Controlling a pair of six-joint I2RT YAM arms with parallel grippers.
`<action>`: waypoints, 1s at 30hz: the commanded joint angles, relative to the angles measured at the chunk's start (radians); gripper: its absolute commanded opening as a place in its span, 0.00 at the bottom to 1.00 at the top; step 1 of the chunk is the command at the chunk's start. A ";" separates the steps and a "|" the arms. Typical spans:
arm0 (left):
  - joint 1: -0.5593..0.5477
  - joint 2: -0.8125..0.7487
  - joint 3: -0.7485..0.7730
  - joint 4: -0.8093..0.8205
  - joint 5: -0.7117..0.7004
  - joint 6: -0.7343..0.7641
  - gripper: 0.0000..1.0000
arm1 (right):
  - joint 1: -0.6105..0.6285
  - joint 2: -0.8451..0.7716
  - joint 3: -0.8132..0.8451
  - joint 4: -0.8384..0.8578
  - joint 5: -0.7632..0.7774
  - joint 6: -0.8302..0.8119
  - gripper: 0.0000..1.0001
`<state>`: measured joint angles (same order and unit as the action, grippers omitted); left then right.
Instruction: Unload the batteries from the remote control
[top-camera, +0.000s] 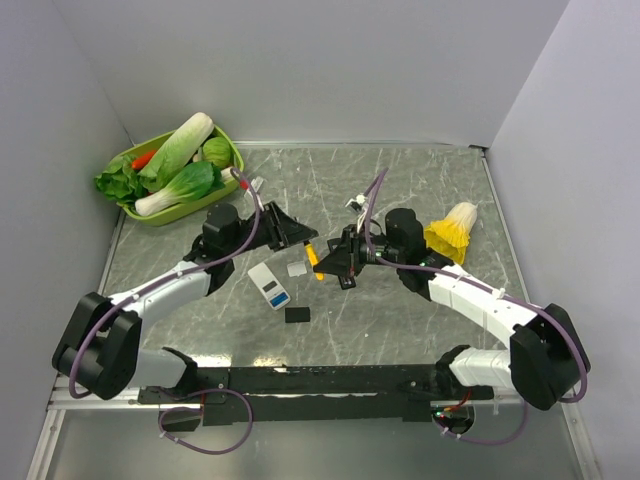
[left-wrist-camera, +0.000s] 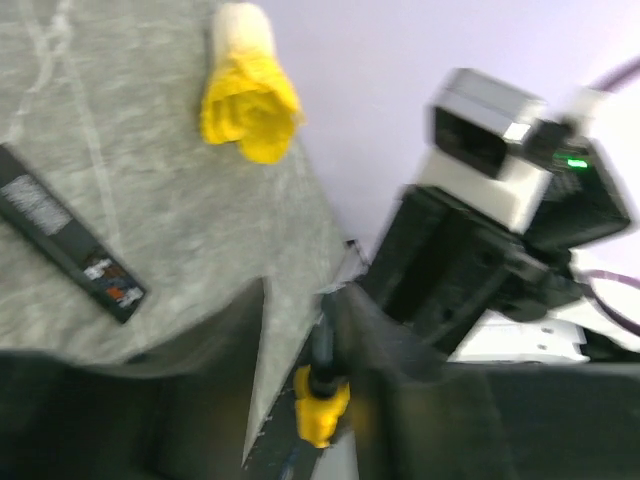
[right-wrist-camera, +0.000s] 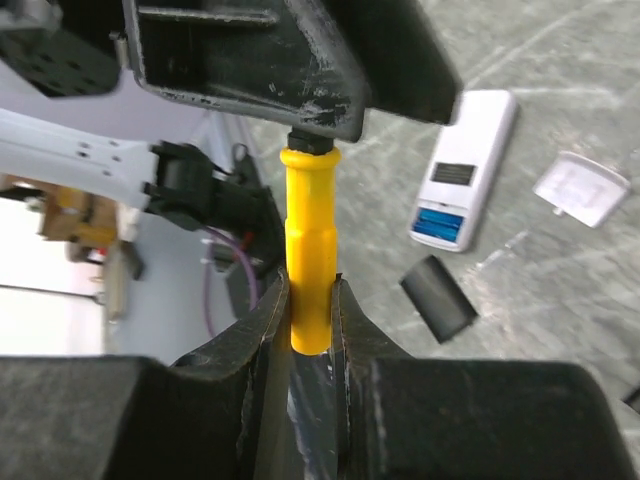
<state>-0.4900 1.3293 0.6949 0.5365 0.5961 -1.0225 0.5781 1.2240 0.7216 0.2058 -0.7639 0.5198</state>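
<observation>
Grey marbled surface (top-camera: 400, 190), pale walls on three sides. Found the right gripper (right-wrist-camera: 312, 295) clamped on one end of the yellow-handled tool (right-wrist-camera: 310, 230), held off the surface between the two arms. Saw the left gripper (left-wrist-camera: 300, 320) set about the tool's dark far tip; could not tell through the blur whether it was closed on it. Spotted the blue battery (right-wrist-camera: 436, 222) seated in the open white remote (right-wrist-camera: 465, 150), lying flat near a white cover (right-wrist-camera: 582, 188) and a black cover (right-wrist-camera: 438, 297).
</observation>
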 joint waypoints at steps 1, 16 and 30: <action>-0.005 -0.042 -0.015 0.137 0.056 -0.027 0.23 | -0.030 0.002 -0.016 0.196 -0.080 0.105 0.00; -0.010 -0.094 0.109 -0.394 -0.309 -0.356 0.01 | 0.196 -0.153 0.033 -0.088 0.586 -0.476 0.73; -0.010 -0.177 0.118 -0.544 -0.383 -0.519 0.01 | 0.324 -0.074 0.096 -0.039 0.716 -0.610 0.63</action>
<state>-0.4953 1.1748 0.8135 0.0338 0.2352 -1.4548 0.8730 1.1301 0.7521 0.1265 -0.0898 -0.0441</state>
